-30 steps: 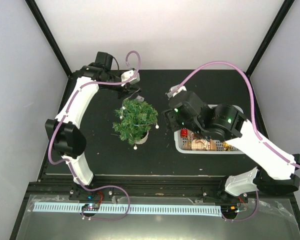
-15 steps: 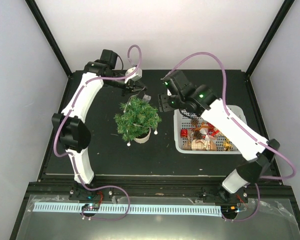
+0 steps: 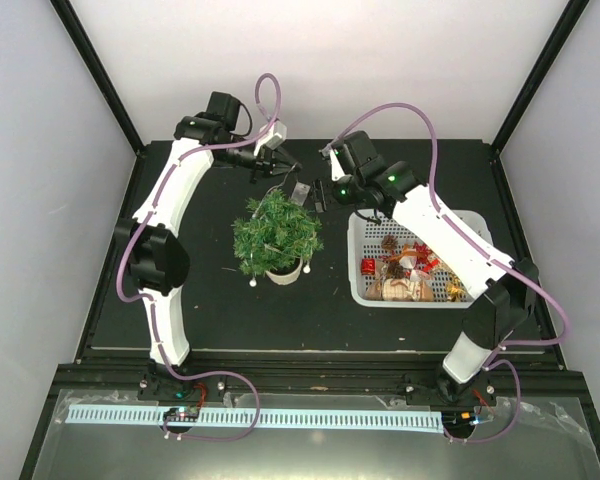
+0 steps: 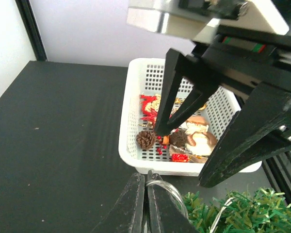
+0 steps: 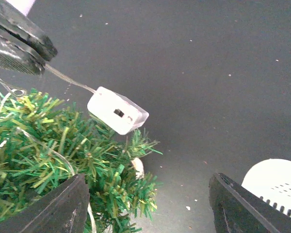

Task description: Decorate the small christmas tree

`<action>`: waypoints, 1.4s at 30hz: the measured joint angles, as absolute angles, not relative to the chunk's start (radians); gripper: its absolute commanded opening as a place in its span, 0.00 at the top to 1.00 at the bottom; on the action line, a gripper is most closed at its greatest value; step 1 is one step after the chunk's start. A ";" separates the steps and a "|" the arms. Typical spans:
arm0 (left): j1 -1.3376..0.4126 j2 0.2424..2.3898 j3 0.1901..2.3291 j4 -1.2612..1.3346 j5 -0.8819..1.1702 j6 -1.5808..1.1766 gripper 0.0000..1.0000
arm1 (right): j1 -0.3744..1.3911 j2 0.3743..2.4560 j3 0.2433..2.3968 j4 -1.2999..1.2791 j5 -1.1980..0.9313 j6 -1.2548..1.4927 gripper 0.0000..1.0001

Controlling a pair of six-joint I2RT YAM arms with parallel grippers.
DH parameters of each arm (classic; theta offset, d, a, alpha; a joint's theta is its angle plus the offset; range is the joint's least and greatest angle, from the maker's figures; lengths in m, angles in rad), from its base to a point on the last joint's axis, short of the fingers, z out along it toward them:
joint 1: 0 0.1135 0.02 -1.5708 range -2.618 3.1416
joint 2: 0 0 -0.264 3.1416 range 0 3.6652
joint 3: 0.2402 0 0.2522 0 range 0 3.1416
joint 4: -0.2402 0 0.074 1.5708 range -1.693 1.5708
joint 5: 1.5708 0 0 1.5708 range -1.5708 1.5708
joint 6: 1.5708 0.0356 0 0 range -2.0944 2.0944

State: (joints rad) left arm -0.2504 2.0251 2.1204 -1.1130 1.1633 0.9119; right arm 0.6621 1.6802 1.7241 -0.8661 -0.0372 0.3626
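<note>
The small christmas tree (image 3: 277, 234) stands upright on its whitish base near the table's middle, with a thin silver wire light string draped over it. My left gripper (image 3: 286, 164) is behind the tree and shut on that wire (image 4: 160, 184). A small white battery box (image 3: 300, 190) hangs from the wire. It shows in the right wrist view (image 5: 117, 110) just above the tree's branches (image 5: 63, 165). My right gripper (image 3: 323, 192) is open and empty beside the box, its fingers (image 5: 53, 204) wide apart. It hangs over the table beside the tree.
A white plastic basket (image 3: 358, 290) of ornaments stands right of the tree, holding a pine cone (image 4: 145, 139), red pieces and figures. Two white bulbs (image 3: 252, 283) hang off the tree's front. Black frame posts stand at the back corners.
My right arm has swung from over the basket to behind the tree. My left gripper has moved back and to the right with the wire, and the battery box now hangs behind the tree.
</note>
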 measured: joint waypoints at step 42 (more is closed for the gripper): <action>-0.257 2.045 2.124 -1.077 1.313 0.721 0.93 | 0.601 1.826 1.753 -0.672 -0.294 0.368 0.81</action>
State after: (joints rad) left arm -0.2569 2.0449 2.1239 -1.0767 1.3132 0.7212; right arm 0.6006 1.8259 1.7535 -0.6724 -0.2935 0.3683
